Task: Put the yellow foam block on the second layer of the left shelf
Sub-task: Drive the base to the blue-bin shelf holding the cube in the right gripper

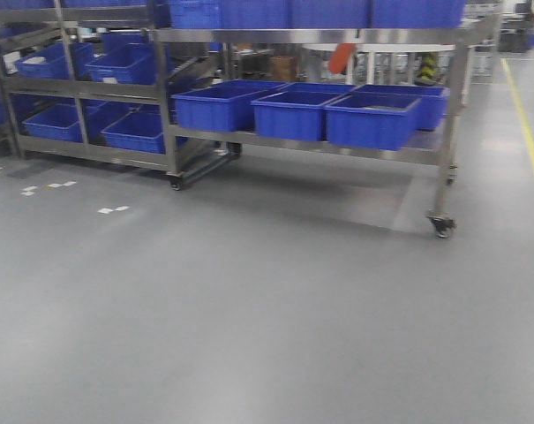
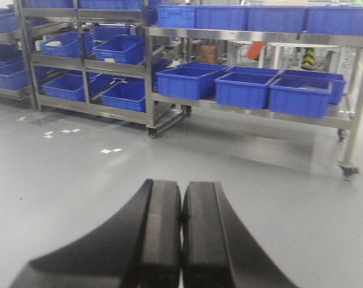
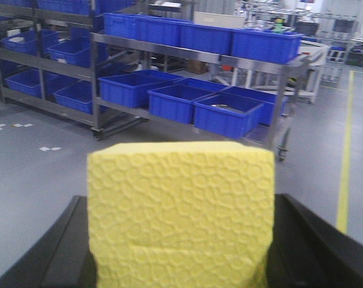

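The yellow foam block point(image 3: 181, 174) fills the lower middle of the right wrist view, its pitted face toward the camera. My right gripper point(image 3: 180, 198) is shut on it, with a black finger pressed against each side. My left gripper point(image 2: 181, 187) is shut with nothing between its pads, hovering over grey floor. The left shelf point(image 1: 81, 88) stands ahead at the far left, a steel rack whose tiers hold blue bins point(image 1: 125, 64). It also shows as the left shelf point(image 2: 79, 63) in the left wrist view. Neither gripper appears in the front view.
A wider steel rack on castors point(image 1: 441, 226) stands to the right of the left shelf, with three blue bins point(image 1: 372, 121) on its lower level and more on top. White tape marks point(image 1: 112, 209) dot the floor. A yellow line point(image 1: 530, 141) runs along the right.
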